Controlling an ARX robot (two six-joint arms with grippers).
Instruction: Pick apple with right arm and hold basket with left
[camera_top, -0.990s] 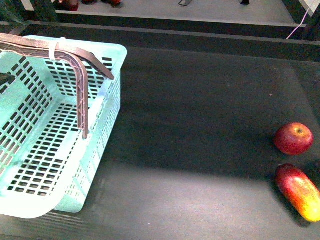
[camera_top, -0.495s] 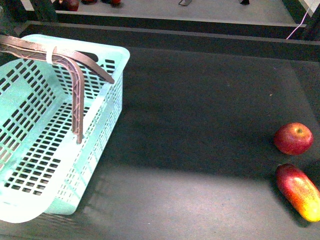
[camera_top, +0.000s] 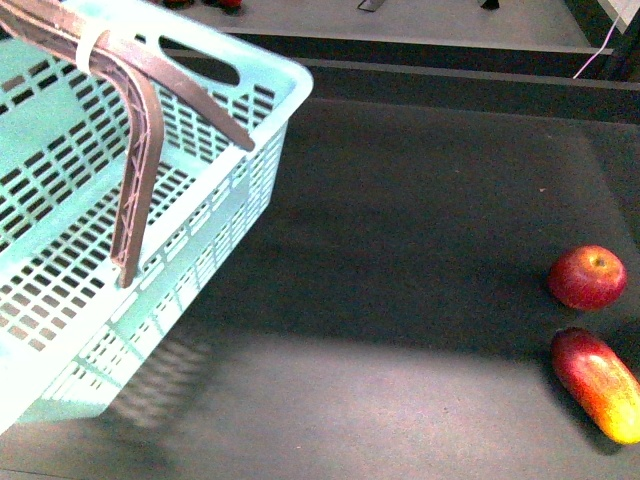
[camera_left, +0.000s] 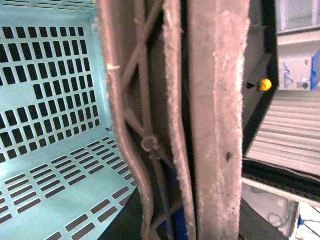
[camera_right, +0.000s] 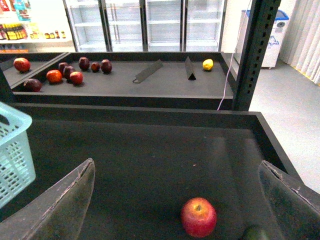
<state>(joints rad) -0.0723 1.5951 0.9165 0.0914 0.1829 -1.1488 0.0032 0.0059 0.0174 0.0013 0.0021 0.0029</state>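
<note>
The turquoise basket (camera_top: 210, 215) hangs tilted at the left of the front view, lifted off the dark table by its brown latticed handles (camera_top: 135, 170). My left gripper is out of the front view; in the left wrist view it is shut on the handle bars (camera_left: 150, 145), with the basket's slotted wall (camera_left: 50, 90) beside them. The red apple (camera_top: 587, 277) lies at the table's right edge. In the right wrist view the apple (camera_right: 198, 217) lies between and just ahead of the wide-open fingers (camera_right: 65, 200) of my right gripper (camera_right: 177, 200).
An oblong red-to-yellow fruit (camera_top: 600, 382) lies just in front of the apple. In the right wrist view a far shelf holds several dark red fruits (camera_right: 65, 72), a yellow fruit (camera_right: 207, 64) and two dark dividers (camera_right: 255, 55). The basket corner (camera_right: 15, 155) shows at the side.
The basket has risen and tipped, swinging up and to the right in the front view. The apple and the oblong fruit have not moved.
</note>
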